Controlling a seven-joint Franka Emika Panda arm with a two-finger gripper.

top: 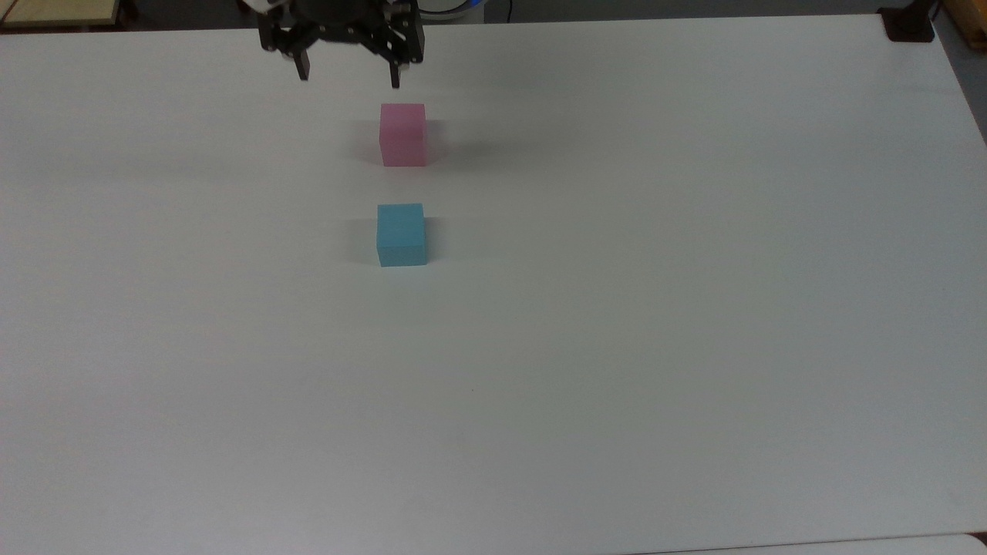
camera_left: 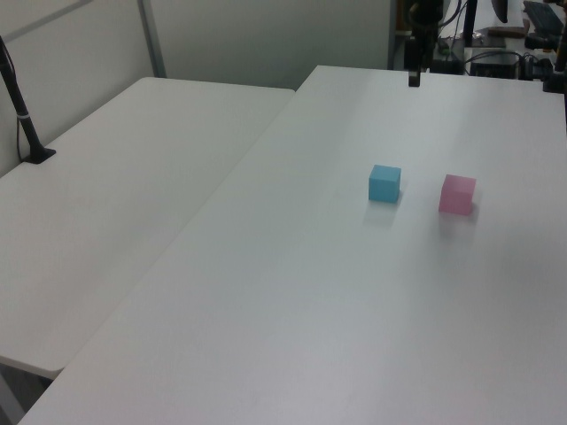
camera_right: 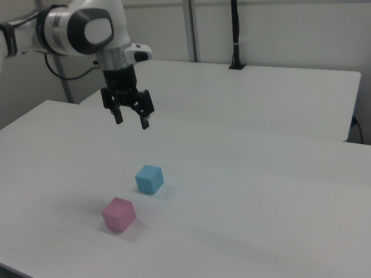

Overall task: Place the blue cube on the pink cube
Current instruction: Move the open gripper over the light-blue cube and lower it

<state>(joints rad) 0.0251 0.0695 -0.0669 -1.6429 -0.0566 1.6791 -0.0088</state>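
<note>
Gripper [camera_right: 132, 121] hangs in the air with fingers spread wide, nothing between them — the right view shows the white arm [camera_right: 81, 26] behind it. In the top view it sits above the pink cube [top: 402, 134], near the table [top: 617, 308] edge. Blue cube [top: 401, 234] rests on the table just beside the pink one, apart — both untouched. The left view catches a black post [camera_left: 22, 115] on the neighbouring table.

- A large white table [top: 617, 347] is filling the scene
- A second white table [camera_left: 106, 204] is standing just beside it
- A black pole [camera_left: 19, 106] is rising from the second table, before a pale partition wall [camera_right: 290, 29]
</note>
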